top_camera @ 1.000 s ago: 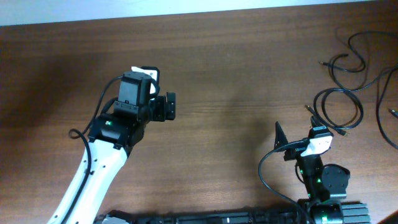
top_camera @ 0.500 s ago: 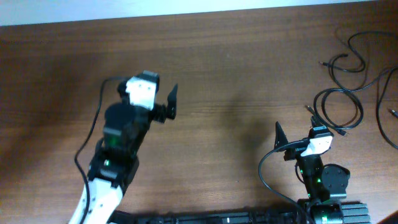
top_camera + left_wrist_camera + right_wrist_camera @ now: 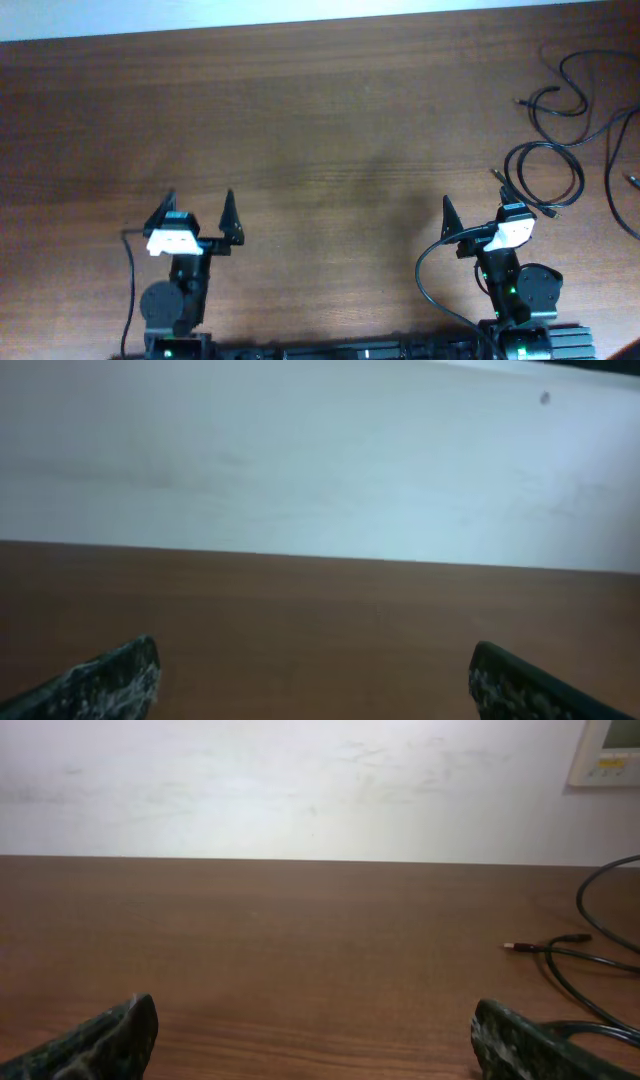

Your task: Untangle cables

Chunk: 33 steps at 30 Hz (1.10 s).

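The cables are thin black cords lying spread in loose loops at the table's right side, with small plug ends showing. One looped cord lies just beyond my right gripper. In the right wrist view a cord with a plug tip lies to the right. My right gripper is open and empty near the front edge. My left gripper is open and empty at the front left, far from the cables. In the left wrist view its fingers frame bare wood only.
The brown wooden table ends at a white wall along the back. A small wall panel shows at the upper right of the right wrist view. Both arm bases sit at the front edge.
My left arm has pulled back from mid-table to its base at the front left, gripper open. The right arm and the cables have not moved.
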Tool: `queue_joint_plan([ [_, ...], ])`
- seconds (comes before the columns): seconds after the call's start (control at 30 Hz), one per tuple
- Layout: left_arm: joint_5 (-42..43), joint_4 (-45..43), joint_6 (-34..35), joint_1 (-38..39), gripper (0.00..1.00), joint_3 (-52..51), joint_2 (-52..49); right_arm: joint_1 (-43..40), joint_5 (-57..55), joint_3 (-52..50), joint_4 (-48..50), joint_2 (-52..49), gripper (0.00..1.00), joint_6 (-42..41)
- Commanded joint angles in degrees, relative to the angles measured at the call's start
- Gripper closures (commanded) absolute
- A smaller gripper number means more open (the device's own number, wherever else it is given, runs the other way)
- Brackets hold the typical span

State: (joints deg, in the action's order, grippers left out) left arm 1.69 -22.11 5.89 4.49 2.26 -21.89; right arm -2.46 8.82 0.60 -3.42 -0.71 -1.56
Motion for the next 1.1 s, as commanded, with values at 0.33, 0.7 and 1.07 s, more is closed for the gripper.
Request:
queue_joint_plan([
  [0.33,-3.61,26.93,4.35,-5.53,0.01,-1.70,21.62,0.57,-0.50,-0.26,-0.31,0.52,0.01,-0.22],
  [0.7,-1.18,27.10,3.17,-4.96,0.01,-1.68,21.59,0.57,-0.48,-0.26,-0.31,0.50,0.01,-0.22],
  [1.07,1.31,26.93,-4.66,-3.26,0.01,-1.68,21.59,0.57,-0.50,-0.26,-0.31,0.50,0.01,-0.22],
])
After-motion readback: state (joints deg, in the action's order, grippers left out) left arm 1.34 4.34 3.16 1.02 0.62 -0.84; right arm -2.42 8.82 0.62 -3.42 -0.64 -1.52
